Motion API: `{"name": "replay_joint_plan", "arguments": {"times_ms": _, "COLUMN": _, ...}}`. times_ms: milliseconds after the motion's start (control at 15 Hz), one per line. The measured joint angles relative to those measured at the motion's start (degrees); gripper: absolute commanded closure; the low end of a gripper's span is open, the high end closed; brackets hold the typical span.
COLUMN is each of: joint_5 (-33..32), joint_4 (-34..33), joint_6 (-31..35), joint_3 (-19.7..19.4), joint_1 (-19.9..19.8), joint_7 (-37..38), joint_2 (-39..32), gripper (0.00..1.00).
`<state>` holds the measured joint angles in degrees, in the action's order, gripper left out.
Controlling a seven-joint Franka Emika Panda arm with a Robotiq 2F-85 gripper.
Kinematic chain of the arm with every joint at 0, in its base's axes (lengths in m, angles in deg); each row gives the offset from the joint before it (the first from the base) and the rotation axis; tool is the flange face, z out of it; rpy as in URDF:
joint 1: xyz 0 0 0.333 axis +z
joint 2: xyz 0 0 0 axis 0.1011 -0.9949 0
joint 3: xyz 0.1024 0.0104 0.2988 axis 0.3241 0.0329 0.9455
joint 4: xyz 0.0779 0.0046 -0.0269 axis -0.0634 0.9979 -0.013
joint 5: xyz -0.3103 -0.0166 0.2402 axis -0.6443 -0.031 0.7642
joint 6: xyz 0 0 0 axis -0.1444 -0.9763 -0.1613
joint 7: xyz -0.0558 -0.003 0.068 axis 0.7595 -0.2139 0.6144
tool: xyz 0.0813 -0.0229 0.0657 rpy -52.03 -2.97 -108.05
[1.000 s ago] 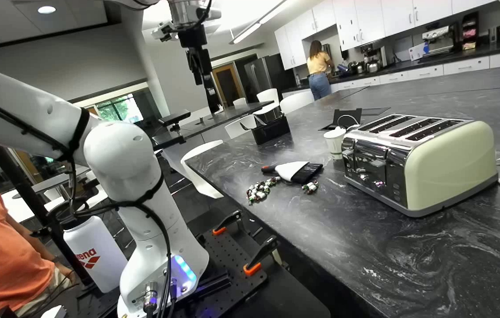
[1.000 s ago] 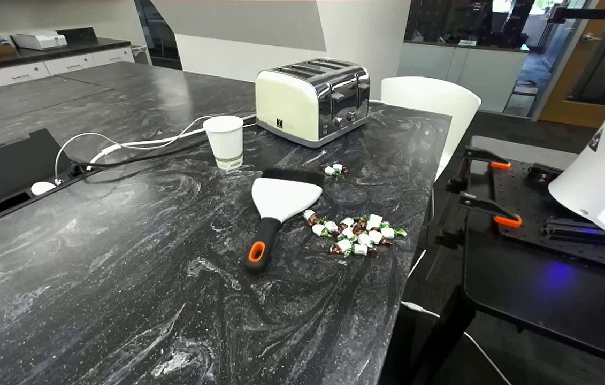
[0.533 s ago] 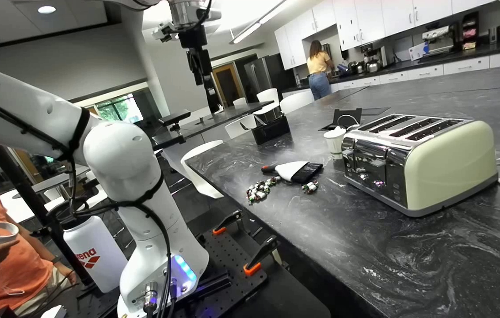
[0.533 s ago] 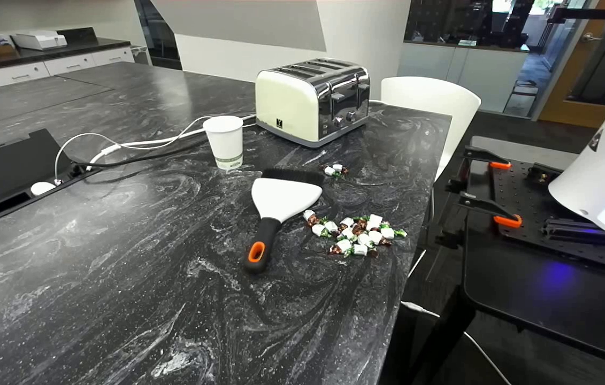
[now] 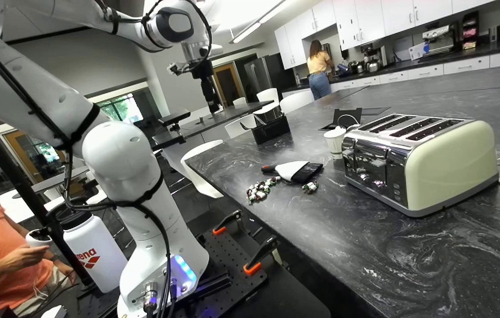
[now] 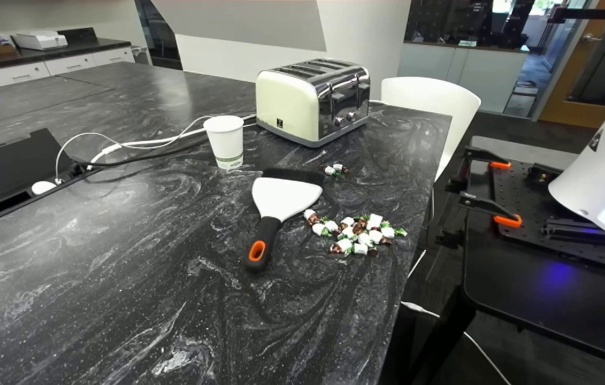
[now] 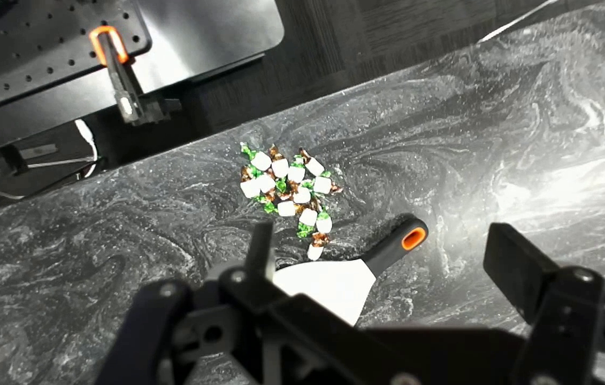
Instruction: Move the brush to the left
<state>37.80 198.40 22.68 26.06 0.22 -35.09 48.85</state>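
The brush lies flat on the dark marbled table. It has a white body (image 5: 291, 169) (image 6: 283, 198), black bristles and a black handle with an orange hole. In the wrist view the brush (image 7: 329, 286) lies below my gripper (image 7: 380, 243). The handle shows between the two spread fingers, and the bristle end is hidden behind the gripper. My gripper (image 5: 213, 105) also shows high in an exterior view, well apart from the brush and the table. It is open with nothing between its fingers. It is out of view in the exterior view that shows the brush closest.
Wrapped candies (image 5: 261, 190) (image 6: 358, 235) (image 7: 291, 187) lie beside the brush, with a smaller cluster (image 5: 310, 187) (image 6: 336, 170) near the bristles. A paper cup (image 5: 334, 142) (image 6: 226, 141) and the cream toaster (image 5: 451, 163) (image 6: 289, 107) stand nearby. A black box (image 5: 272, 129) sits near the table edge.
The arm has moved: its forearm has come down into view, and the gripper has turned and looks smaller in an exterior view. The brush, candies, cup and toaster have not moved.
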Motion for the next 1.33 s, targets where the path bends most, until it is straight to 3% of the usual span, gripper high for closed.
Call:
{"name": "replay_joint_plan", "arguments": {"times_ms": 200, "joint_5": -3.77, "joint_4": 0.01, "joint_6": 10.39, "joint_3": 4.88, "joint_1": -0.17, "joint_7": 13.01, "joint_2": -7.43, "gripper": 0.0}}
{"name": "replay_joint_plan", "arguments": {"times_ms": 533, "joint_5": -15.2, "joint_4": -0.05, "joint_6": 24.25, "joint_3": 5.59, "joint_1": -0.11, "joint_7": 32.09, "joint_2": -19.11, "gripper": 0.0}}
{"name": "replay_joint_plan", "arguments": {"times_ms": 1133, "joint_5": -16.19, "joint_4": -0.1, "joint_6": 25.01, "joint_3": 2.22, "joint_1": 3.58, "joint_7": 33.05, "joint_2": -20.35, "gripper": 0.0}}
{"name": "replay_joint_plan", "arguments": {"times_ms": 1333, "joint_5": -21.07, "joint_4": -0.18, "joint_6": 29.4, "joint_3": 1.83, "joint_1": 3.81, "joint_7": 40.3, "joint_2": -22.56, "gripper": 0.0}}
